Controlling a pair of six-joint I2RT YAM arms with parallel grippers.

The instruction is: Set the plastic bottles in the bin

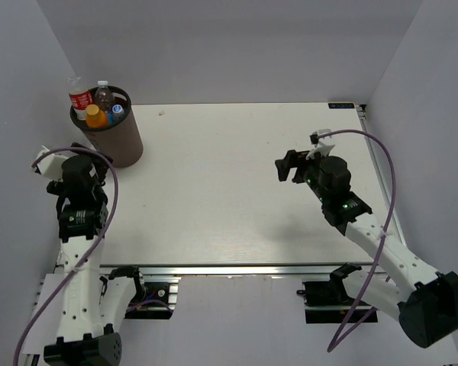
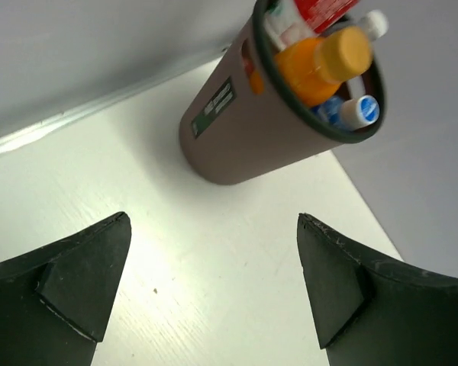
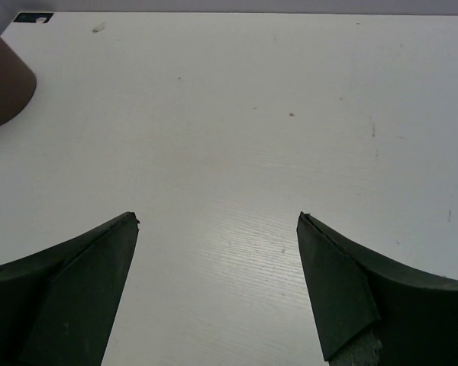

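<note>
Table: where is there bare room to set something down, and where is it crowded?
Bare: the wide middle of the table, from the bin to the right gripper. Crowded: far-left corner, left gripper beside the bin.

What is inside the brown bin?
The bin holds an orange-capped orange bottle, a red-labelled bottle, a white-capped clear bottle and a blue-capped bottle. Their lower parts and the bin's floor are hidden.

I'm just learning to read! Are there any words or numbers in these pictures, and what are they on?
None can be read.
Sticker on the bin: print too small and blurred to read.
Red-labelled bottle in the bin: label cut off by the picture's edge and blurred.
Black tag at the far corner of the table: white marks, too small to read.
</note>
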